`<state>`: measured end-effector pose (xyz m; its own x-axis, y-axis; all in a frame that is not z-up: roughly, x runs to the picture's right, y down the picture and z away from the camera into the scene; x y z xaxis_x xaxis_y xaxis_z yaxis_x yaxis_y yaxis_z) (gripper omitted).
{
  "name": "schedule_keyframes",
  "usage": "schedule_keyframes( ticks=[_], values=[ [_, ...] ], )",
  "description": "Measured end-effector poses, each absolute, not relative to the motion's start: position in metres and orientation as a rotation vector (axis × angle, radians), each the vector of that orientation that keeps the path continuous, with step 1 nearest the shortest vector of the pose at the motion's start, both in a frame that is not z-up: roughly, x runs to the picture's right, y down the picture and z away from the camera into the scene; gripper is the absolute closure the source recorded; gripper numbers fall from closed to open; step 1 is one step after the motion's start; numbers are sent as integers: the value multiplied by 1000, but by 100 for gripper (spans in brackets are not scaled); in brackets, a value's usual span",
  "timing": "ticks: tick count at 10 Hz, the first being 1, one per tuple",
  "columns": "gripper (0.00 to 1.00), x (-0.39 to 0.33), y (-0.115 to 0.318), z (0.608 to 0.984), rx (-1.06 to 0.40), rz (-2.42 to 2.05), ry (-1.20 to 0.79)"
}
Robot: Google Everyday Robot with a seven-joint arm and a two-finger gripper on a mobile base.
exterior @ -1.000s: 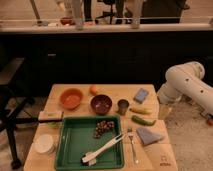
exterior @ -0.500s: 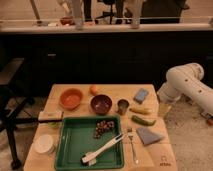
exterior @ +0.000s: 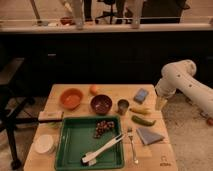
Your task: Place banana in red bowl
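Note:
The small yellow banana [exterior: 140,110] lies on the wooden table near its right edge, between a blue sponge [exterior: 141,95] and a dark green vegetable [exterior: 143,120]. The orange-red bowl [exterior: 71,98] stands empty at the table's back left. My gripper [exterior: 160,103] hangs from the white arm just off the table's right edge, a little right of and above the banana, not touching it.
A maroon bowl [exterior: 101,104], an orange fruit [exterior: 94,89] and a metal cup [exterior: 123,106] stand between the banana and the red bowl. A green tray [exterior: 72,150] at the front holds grapes and a white utensil. A grey cloth [exterior: 149,135] and a fork [exterior: 132,145] lie front right.

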<state>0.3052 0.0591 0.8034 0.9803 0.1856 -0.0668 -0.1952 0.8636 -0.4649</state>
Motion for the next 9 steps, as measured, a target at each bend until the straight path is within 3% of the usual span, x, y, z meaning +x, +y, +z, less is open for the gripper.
schedule_keyframes(
  ticks=[9],
  values=[
    [20,329,91,853,-474,505,-231]
  ],
)
